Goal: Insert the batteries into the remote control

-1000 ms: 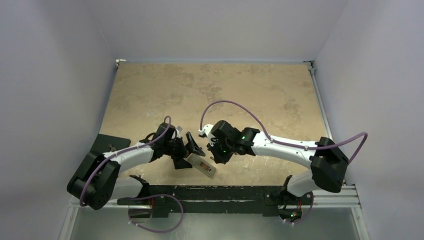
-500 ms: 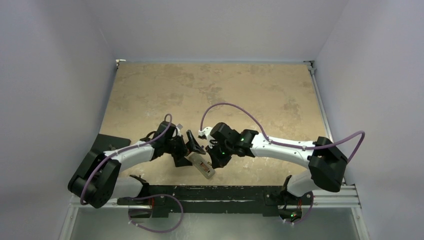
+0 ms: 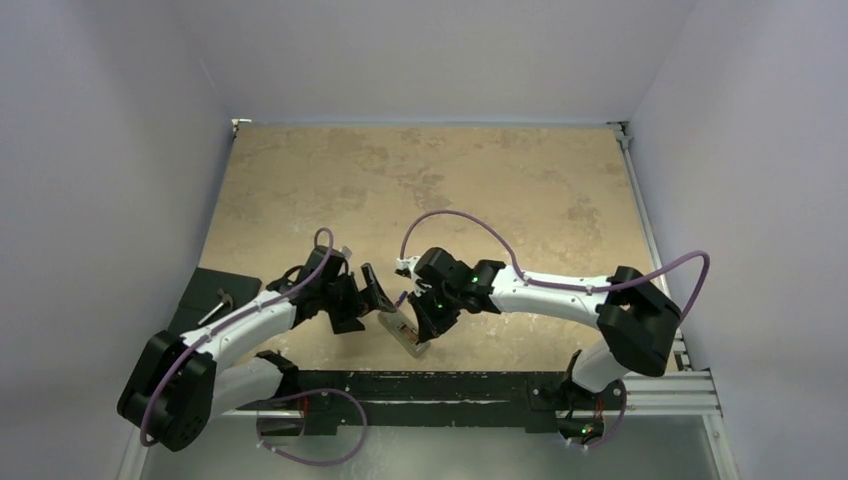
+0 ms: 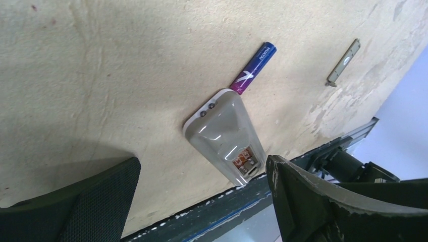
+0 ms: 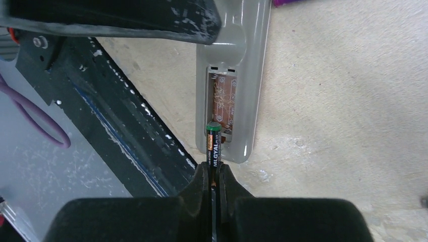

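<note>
Remote control [image 4: 226, 138] near front of table [image 4: 101, 75]

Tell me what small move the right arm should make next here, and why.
Probably ease the dark battery down and forward into the recess of the remote control. The right end effector is shut on it, its tip is over the recess's near end, and the recess holds no cell. The purple battery lies beside the remote.

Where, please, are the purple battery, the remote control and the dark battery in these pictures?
purple battery [image 4: 254, 68]: left wrist view, middle of its body.
remote control [image 4: 224, 133]: left wrist view, its grey back.
dark battery [image 5: 214, 146]: right wrist view, its label.
</note>
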